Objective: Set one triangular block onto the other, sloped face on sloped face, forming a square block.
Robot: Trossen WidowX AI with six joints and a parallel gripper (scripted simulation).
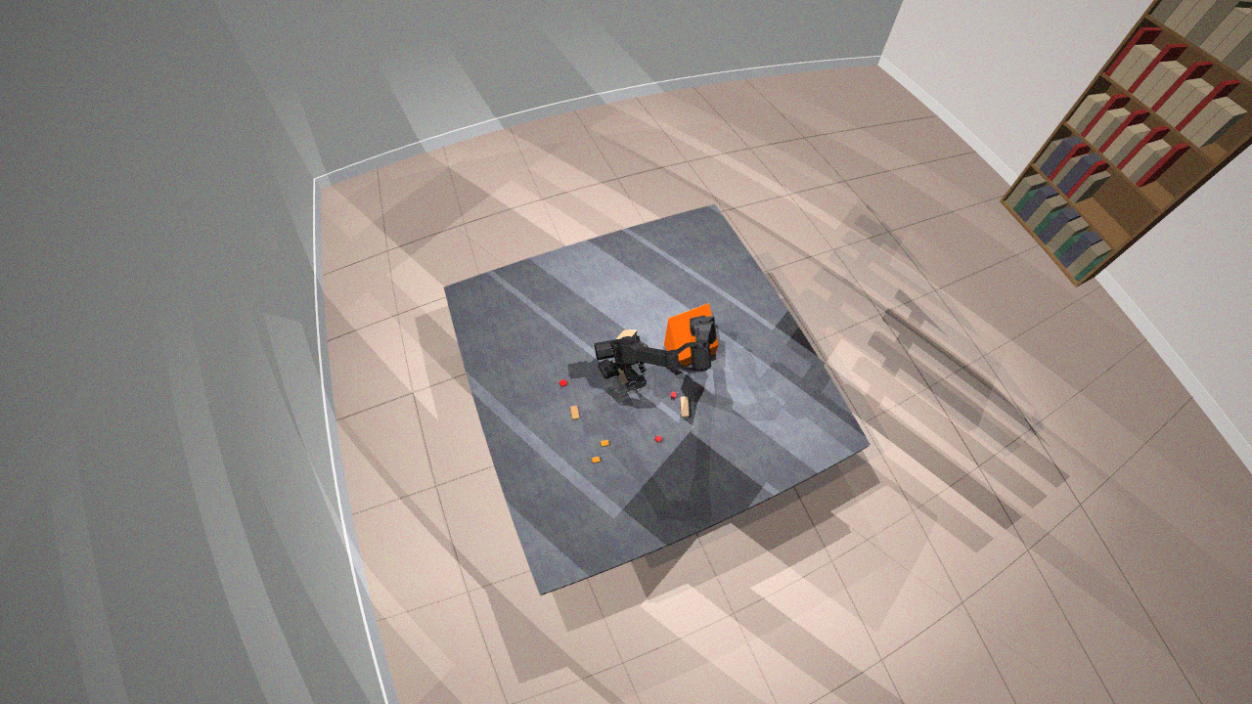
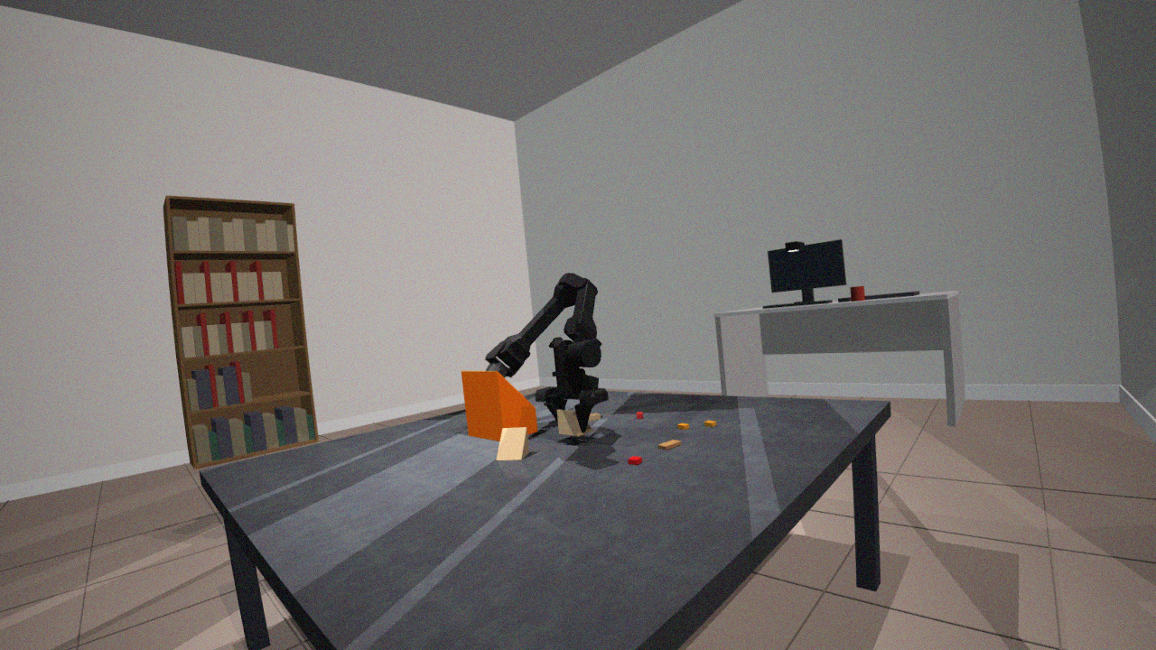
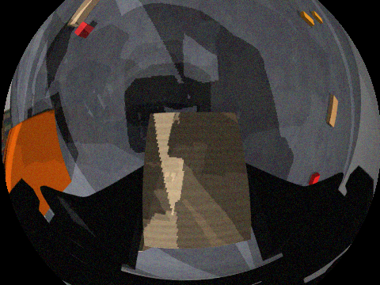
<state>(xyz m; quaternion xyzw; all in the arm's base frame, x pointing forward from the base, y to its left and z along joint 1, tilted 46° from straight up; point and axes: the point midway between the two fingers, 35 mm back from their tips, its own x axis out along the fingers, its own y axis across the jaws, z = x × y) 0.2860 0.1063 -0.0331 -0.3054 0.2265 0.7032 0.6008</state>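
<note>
My gripper (image 1: 628,377) (image 2: 572,418) (image 3: 193,168) is shut on a tan triangular block (image 2: 568,423) (image 3: 214,166). The block fills the space between the fingers in the wrist view and hangs low above the dark table (image 1: 559,543) (image 2: 485,565). The other tan triangular block (image 1: 626,334) (image 2: 511,444) stands on the table, apart from the held one, with a broad pale face toward the exterior camera. In the top view the arm partly covers it. It is not visible in the wrist view.
A large orange block (image 1: 679,334) (image 2: 486,408) (image 3: 37,154) stands near the arm's base. A tan bar (image 1: 684,406), a small tan piece (image 1: 574,412) (image 2: 669,444) (image 3: 332,111), two small orange pieces (image 1: 603,443) (image 1: 595,460) and three red cubes (image 1: 562,382) (image 1: 673,394) (image 1: 658,439) lie around.
</note>
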